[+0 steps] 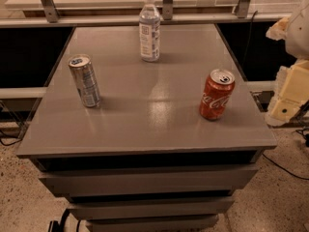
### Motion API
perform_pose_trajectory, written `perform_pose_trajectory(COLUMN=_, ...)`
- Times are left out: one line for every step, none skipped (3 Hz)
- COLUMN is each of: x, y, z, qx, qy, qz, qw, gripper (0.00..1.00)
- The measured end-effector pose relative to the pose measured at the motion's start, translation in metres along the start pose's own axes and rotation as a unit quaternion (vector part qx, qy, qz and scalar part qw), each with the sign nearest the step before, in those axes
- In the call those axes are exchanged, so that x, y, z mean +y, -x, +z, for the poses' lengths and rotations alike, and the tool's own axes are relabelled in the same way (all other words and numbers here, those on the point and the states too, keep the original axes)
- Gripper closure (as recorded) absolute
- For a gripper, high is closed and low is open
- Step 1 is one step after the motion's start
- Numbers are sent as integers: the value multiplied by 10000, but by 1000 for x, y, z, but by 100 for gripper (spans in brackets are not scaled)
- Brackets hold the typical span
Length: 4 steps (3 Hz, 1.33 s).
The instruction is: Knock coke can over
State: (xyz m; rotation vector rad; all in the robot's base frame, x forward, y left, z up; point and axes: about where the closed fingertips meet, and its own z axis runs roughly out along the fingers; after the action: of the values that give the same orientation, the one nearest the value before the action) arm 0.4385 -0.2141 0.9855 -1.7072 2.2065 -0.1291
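The red coke can stands upright on the right side of the grey table top, near its right edge, with its silver top and pull tab showing. My arm and gripper show as pale cream and white parts at the right edge of the view. They are off the table, to the right of the can and apart from it. Nothing is held that I can see.
A slim silver-blue can stands upright at the table's left. A clear water bottle stands at the back middle. Drawers lie below the front edge. A rail and posts run behind. Cables lie on the floor at right.
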Motion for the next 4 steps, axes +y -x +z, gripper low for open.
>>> perform_pose_trajectory(x=0, y=0, z=0, qx=-1, qy=-1, qz=0, qw=10000, gripper=0)
perform_pose_trajectory(x=-2, y=-1, z=7, qx=-407, qy=188, qz=166, qw=9989, gripper=0)
perform_pose_trajectory(x=-5, y=3, z=32, qx=-1238, qy=539, qz=371, qw=9901, gripper=0)
perform_pose_trajectory(x=-6, y=14, z=57, qx=-2056, qy=757, qz=542, qw=9742, gripper=0)
